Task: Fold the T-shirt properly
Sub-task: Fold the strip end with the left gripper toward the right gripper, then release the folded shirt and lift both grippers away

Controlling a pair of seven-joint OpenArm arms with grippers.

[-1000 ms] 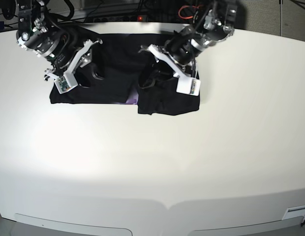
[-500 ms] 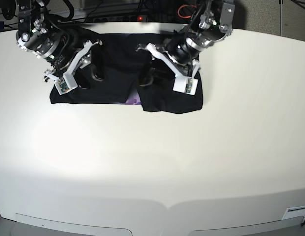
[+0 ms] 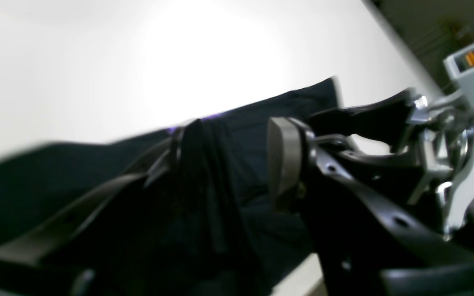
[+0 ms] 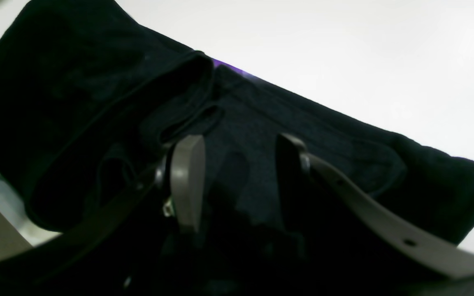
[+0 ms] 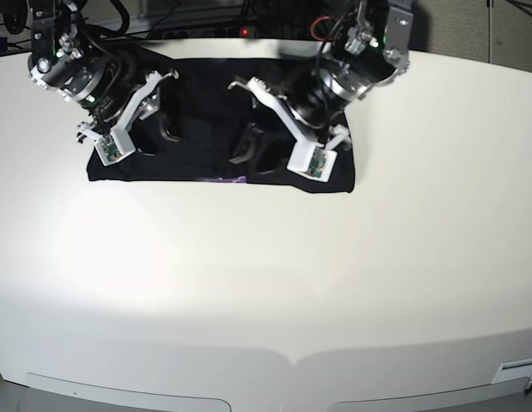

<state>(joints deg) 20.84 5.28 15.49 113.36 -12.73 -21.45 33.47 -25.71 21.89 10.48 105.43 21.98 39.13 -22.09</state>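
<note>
- The large black cloth T-shirt (image 5: 206,112) lies folded into a wide band at the far side of the smooth white worktop (image 5: 266,283); a sliver of purple print (image 5: 236,178) peeks out at its near edge, roughly midway along.
- The left end effector (image 5: 279,146) sits well above the band's right portion — in the left wrist view its jaws stand apart, one grey pad (image 3: 282,160) clear on the right; dark cloth drapes against the other finger, and whether any of it is pinched cannot be told.
- The right end effector (image 5: 146,129) hangs over the band's left portion; its two grey fingers (image 4: 185,181) are spread, with the black cloth lying below and between them, nothing clamped.
- A rolled hem (image 4: 187,119) of the T-shirt shows just beyond the right fingertips.
</note>
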